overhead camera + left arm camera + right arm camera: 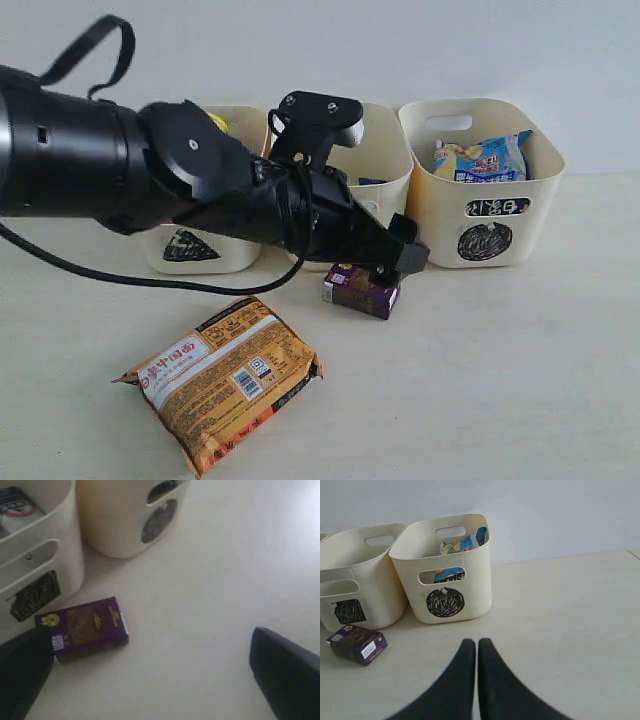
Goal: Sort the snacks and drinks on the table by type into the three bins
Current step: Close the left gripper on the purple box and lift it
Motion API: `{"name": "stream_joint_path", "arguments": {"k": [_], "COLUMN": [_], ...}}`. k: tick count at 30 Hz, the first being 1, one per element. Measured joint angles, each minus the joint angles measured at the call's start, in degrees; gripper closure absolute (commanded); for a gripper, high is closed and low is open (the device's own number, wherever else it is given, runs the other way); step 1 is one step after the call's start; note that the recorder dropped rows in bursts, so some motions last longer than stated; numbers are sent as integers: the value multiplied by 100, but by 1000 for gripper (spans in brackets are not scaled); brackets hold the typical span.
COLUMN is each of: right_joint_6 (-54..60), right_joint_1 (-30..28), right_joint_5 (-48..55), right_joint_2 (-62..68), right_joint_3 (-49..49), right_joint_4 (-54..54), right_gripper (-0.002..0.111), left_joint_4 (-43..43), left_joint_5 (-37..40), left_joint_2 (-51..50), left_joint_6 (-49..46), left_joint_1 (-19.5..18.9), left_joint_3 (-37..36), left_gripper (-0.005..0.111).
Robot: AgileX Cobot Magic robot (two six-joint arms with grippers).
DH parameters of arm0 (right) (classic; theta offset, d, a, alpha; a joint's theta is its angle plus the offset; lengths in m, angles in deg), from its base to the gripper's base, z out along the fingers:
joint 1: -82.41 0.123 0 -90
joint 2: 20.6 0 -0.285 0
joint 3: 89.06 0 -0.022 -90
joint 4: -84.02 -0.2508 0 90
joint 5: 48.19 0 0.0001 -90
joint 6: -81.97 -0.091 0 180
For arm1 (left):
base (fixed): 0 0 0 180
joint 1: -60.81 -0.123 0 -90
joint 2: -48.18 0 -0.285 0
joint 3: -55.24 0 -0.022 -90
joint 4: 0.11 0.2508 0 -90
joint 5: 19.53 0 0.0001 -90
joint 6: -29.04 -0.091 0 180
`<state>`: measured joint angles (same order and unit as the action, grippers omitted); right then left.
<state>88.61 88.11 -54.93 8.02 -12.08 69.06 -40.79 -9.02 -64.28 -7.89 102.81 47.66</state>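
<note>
Purple box (361, 289) toward the back edge of the table (520, 380), just before the square bin (388, 165). Apparently the reach-to-grasp step: left gripper (150, 680) spread wide near it, empty. Next, probably centring over the box, lowering, closing. Only in the right wrist view: right gripper (476, 655) pressed together, empty. Only in the exterior view: orange noodle packet (225, 385) near the front edge.

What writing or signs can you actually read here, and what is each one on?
"中国面", probably: orange noodle packet; other characters and barcode digits too small.
Black circle: right bin.
Black square: middle bin.
Black triangle: left bin.
White lettering on snack bag in right bin, gold print on purple box: too blurred to read.
</note>
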Motion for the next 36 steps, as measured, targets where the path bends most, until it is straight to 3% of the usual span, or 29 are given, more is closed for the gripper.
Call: {"name": "stream_joint_path", "arguments": {"k": [8,17,36], "right_joint_6": [0,-10,-21], "right_joint_1": [0,0,0], "right_joint_5": [0,39,39], "right_joint_2": [0,0,0], "right_joint_3": [0,0,0], "right_joint_4": [0,0,0], "right_gripper": [108,108,108], "left_joint_4": [-24,-188,-247], "left_joint_5": [-1420,-1408,-1706], "left_joint_2": [-1144,-1935,-2408], "left_joint_6": [317,390,286], "left_joint_1": [0,0,-56], "left_joint_3": [64,966,1025], "left_gripper": [-3,-3,-3]}}
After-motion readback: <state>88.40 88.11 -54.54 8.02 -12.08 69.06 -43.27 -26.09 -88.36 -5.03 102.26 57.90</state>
